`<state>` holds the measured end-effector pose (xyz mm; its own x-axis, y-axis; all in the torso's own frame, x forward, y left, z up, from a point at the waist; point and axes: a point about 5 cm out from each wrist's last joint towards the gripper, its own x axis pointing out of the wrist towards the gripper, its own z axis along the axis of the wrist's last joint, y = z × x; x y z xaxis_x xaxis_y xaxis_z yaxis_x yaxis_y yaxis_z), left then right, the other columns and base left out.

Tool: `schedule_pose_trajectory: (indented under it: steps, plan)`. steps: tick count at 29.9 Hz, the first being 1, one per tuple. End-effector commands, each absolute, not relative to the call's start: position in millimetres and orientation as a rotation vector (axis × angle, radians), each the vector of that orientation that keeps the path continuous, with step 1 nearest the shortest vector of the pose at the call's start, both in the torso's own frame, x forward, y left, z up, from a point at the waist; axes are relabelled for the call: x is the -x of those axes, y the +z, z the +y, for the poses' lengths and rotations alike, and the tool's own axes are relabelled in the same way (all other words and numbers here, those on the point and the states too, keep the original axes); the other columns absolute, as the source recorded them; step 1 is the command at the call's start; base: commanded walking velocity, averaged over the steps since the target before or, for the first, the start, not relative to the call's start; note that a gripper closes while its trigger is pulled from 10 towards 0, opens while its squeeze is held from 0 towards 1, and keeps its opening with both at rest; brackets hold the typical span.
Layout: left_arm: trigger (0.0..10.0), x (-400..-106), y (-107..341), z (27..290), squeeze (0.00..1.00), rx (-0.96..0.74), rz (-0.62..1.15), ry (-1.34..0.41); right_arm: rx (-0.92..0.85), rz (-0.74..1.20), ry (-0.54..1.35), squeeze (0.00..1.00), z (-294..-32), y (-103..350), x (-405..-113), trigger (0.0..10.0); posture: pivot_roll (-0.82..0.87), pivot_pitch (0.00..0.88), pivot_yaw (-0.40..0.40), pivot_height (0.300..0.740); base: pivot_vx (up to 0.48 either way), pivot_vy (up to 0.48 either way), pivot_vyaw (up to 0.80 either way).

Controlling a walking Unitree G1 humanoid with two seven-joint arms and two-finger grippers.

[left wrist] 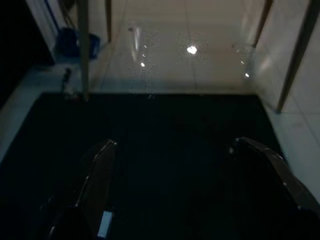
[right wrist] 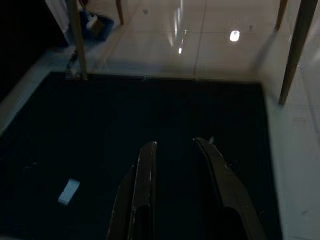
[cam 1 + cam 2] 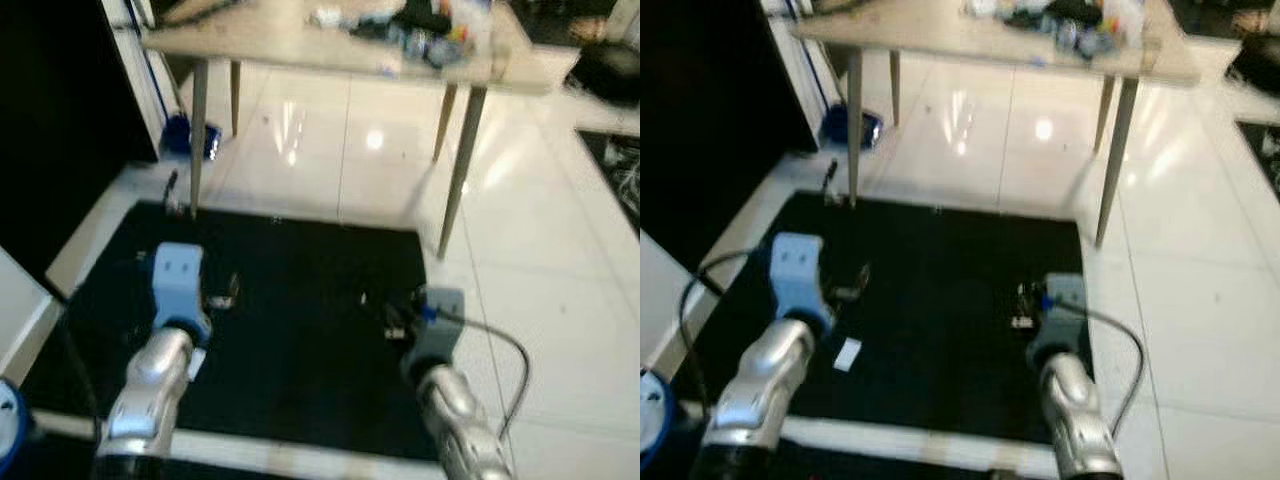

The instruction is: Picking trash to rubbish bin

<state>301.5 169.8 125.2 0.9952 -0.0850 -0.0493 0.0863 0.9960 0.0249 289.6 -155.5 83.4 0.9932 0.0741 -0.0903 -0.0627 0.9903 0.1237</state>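
Note:
A small white paper scrap (image 3: 847,353) lies on the black mat (image 3: 300,260), near its front left part. It also shows as the pale scrap (image 2: 69,191) in the right wrist view. My left gripper (image 3: 225,293) hovers low over the mat just beyond the scrap, its fingers (image 1: 97,185) spread wide open with nothing between them. My right gripper (image 3: 385,312) hangs over the mat's right half, apart from the scrap. Its fingers (image 2: 147,170) stand narrowly open around bare mat.
A light table (image 3: 300,45) with clutter on top stands beyond the mat, with thin legs (image 3: 197,130) at the mat's far corners. A blue container (image 3: 190,135) sits on the glossy tiles under it. A blue and white round object (image 3: 5,420) is at my lower left.

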Motion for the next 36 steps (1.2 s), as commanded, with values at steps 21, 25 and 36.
schedule_pose_trajectory:
  steps: [21,25,36]
  plan:
    - [10.0,-300.1,119.3,174.1,0.0,-0.029,0.073,-0.071,-0.164,0.132,0.092,0.0,-146.7,73.8,-282.6,10.0,0.03,0.149,0.012,0.74,0.319,0.0,0.0]
    - [10.0,-300.1,119.7,172.1,0.0,-0.03,0.074,-0.085,-0.167,0.138,0.09,0.0,-147.1,72.6,-282.6,10.0,0.03,0.158,0.014,0.74,0.324,0.0,0.0]
    - [10.0,-299.1,119.3,173.7,0.0,-0.03,0.076,-0.073,-0.166,0.141,0.093,0.0,-147.2,72.7,-281.6,10.0,0.03,0.161,0.015,0.74,0.327,0.0,0.0]
